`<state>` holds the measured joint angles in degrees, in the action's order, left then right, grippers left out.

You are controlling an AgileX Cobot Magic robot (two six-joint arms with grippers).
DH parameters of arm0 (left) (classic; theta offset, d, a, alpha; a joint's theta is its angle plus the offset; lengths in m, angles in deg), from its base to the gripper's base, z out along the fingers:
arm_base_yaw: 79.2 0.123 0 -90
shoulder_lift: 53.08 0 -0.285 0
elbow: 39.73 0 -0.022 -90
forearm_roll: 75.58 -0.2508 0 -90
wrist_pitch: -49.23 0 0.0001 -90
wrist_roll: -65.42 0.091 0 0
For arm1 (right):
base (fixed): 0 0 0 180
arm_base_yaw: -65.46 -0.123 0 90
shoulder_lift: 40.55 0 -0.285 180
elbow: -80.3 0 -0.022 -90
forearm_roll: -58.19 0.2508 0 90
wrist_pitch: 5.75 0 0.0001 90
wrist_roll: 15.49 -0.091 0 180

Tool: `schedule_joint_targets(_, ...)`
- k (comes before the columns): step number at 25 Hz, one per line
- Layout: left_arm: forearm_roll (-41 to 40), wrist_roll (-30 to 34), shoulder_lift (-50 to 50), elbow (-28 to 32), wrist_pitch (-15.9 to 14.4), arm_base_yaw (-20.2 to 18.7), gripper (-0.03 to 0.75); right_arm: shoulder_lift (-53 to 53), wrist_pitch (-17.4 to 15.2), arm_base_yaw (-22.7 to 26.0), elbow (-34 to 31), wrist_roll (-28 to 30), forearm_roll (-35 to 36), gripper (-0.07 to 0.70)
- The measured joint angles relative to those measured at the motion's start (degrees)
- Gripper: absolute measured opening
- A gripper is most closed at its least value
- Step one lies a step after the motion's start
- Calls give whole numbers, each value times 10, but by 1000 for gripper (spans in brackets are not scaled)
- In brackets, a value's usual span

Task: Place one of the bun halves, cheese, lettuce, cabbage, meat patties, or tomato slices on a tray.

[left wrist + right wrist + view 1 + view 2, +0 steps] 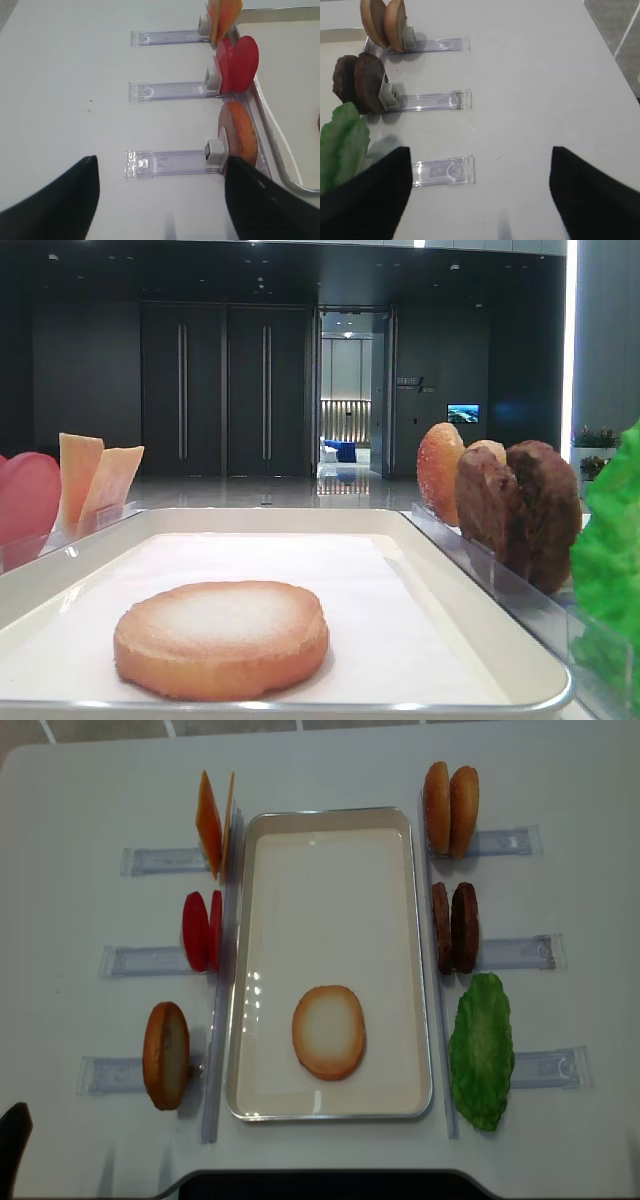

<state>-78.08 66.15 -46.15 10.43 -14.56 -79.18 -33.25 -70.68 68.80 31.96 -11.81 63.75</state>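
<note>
While bun half [328, 1032] lies flat, tray [331, 819] holds it alone.

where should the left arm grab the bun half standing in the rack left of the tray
Grip the bun half by its upper rim, coming down from above with one of the fingers on each flat face. It stands on edge in a clear holder, so the faces are exposed on both sides, and the top edge is free. The tray wall is close beside it, so a sideways approach looks cramped.
</note>
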Motion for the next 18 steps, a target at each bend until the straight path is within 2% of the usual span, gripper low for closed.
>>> schedule_joint_targets(18, 0, 0, 0, 0, 0, 0, 597, 0, 0, 0, 0, 0, 0, 538)
